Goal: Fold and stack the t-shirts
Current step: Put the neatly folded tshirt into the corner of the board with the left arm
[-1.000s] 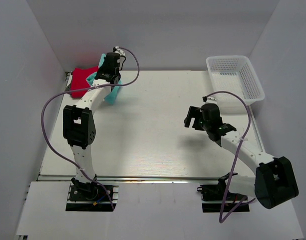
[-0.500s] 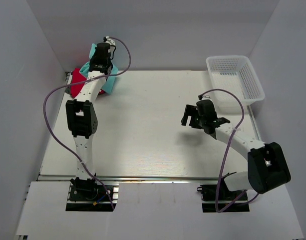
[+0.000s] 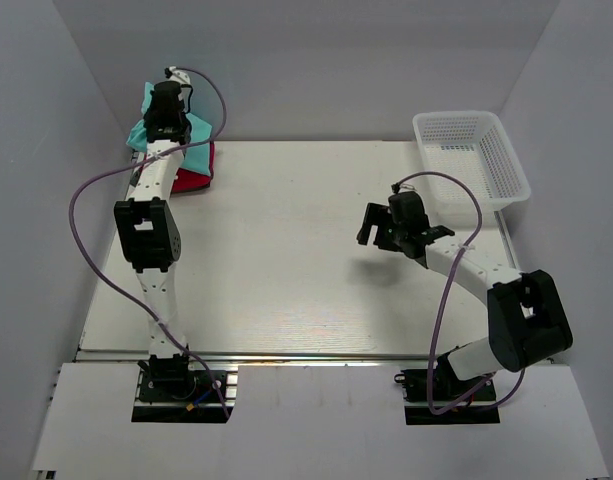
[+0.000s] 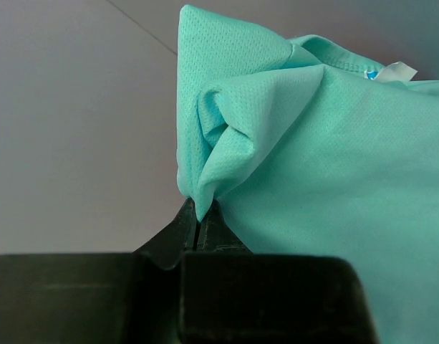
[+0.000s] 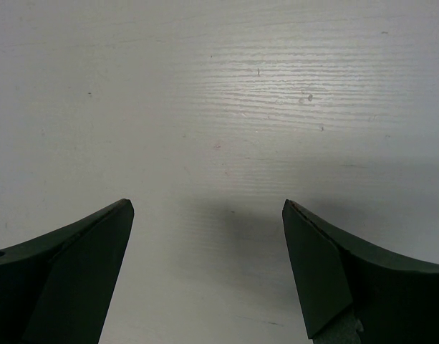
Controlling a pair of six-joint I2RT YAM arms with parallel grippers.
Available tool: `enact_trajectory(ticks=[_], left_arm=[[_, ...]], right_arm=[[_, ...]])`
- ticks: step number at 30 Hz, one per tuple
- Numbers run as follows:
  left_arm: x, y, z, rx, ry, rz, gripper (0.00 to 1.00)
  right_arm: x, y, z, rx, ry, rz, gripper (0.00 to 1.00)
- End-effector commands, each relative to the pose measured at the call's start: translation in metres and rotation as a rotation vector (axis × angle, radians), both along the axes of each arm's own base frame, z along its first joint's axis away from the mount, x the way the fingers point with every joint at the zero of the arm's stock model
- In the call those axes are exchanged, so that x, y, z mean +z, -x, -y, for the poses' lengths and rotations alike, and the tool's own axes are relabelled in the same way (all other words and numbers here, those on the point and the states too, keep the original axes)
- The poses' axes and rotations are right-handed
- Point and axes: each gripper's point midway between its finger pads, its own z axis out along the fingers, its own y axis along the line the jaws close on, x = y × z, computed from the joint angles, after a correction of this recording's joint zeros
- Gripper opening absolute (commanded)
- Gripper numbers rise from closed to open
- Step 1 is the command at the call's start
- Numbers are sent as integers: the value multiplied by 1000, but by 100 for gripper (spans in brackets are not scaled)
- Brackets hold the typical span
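My left gripper (image 3: 164,112) is stretched to the far left corner, raised above the table, and shut on a fold of the teal t-shirt (image 3: 146,127). In the left wrist view the teal cloth (image 4: 326,150) bunches out of my closed gripper (image 4: 199,228) and hangs to the right. The red t-shirt (image 3: 193,170) lies on the table under and to the right of the left arm, partly hidden by it. My right gripper (image 3: 370,226) is open and empty above the bare table right of centre; its wrist view shows it (image 5: 208,215) wide apart over the white surface.
A white mesh basket (image 3: 471,160) stands at the far right corner, behind the right arm. Grey walls close in the table at the back and both sides; the left gripper is near the back-left wall. The table top (image 3: 286,260) is white.
My left gripper has carried the teal t-shirt left and back, over the red one, toward the far left corner. The right gripper has shifted slightly left and back, still open.
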Motion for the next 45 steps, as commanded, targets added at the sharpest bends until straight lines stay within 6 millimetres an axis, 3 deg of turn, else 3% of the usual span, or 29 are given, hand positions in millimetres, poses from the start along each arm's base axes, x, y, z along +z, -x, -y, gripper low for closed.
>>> enact_trajectory(ticks=[1, 8, 9, 10, 12, 13, 15, 17, 18, 23, 26, 27, 29, 30, 31, 32, 33, 34, 35, 36, 37, 38, 39, 40, 41, 42, 43, 44, 45], left_arm=[[11, -8, -8, -24, 24, 70, 0], [-18, -17, -25, 20, 18, 52, 1], [-18, -17, -25, 20, 18, 52, 9], [-15, -16, -27, 33, 14, 67, 45], [-19, -14, -32, 67, 6, 66, 84], [-9, -15, -33, 79, 3, 104, 100], [-2, -13, -40, 101, 8, 121, 100], [-9, -12, -38, 97, 30, 105, 100], [1, -11, -36, 88, 40, 127, 100], [12, 2, -16, 60, 115, 108, 100], [7, 13, 9, -17, 283, 65, 100], [24, 20, 21, -49, 375, 103, 100], [26, 36, 42, -80, 480, 79, 100], [6, 47, 61, -139, 563, 2, 100], [31, 64, 70, -154, 630, 56, 100], [0, 79, 88, -160, 679, -12, 100], [1, 87, 97, -189, 728, -2, 100], [-4, 99, 112, -183, 793, -4, 100], [-17, 124, 129, -192, 823, -49, 100], [-22, 135, 140, -206, 846, -55, 100], [-30, 147, 150, -207, 866, -70, 100], [-60, 170, 171, -214, 880, -146, 100], [-49, 185, 183, -256, 895, -126, 100], [-51, 195, 193, -281, 894, -136, 100], [-72, 217, 216, -292, 921, -195, 100], [-63, 232, 230, -343, 938, -185, 100], [-63, 241, 242, -378, 948, -178, 100], [-82, 259, 252, -392, 951, -221, 100], [-82, 274, 274, -447, 947, -236, 100]], right_arm=[[20, -16, -11, 7, -30, 43, 90], [20, -22, -15, 10, -35, 32, 90], [20, -22, -16, 10, -35, 32, 90], [19, -24, -14, 5, -31, 29, 90], [20, -24, -19, 20, -37, 26, 90], [20, -24, -18, 17, -35, 24, 90], [18, -23, -19, 25, -37, 16, 90], [19, -22, -21, 35, -40, 16, 90], [18, -21, -20, 40, -37, 13, 90], [27, -17, -19, 51, -45, 44, 90], [34, -12, -19, 61, -62, 75, 90], [33, -10, -19, 68, -68, 81, 90], [41, -6, -19, 78, -93, 112, 90], [51, -5, -19, 80, -106, 145, 90], [42, 3, -18, 84, -107, 128, 90], [44, 6, -22, 105, -136, 126, 90], [52, 9, -23, 113, -149, 152, 90], [44, 17, -23, 127, -155, 131, 90], [43, 21, -23, 135, -161, 127, 90], [51, 25, -23, 145, -170, 149, 90], [44, 32, -21, 151, -168, 131, 90], [43, 37, -18, 150, -166, 135, 90], [36, 43, -14, 150, -158, 121, 90], [43, 46, -13, 157, -160, 145, 90], [43, 52, -10, 158, -156, 157, 90], [36, 55, -7, 160, -145, 152, 90], [45, 57, -5, 159, -155, 183, 90], [37, 62, -3, 161, -143, 170, 90], [36, 64, -1, 156, -141, 173, 90]])
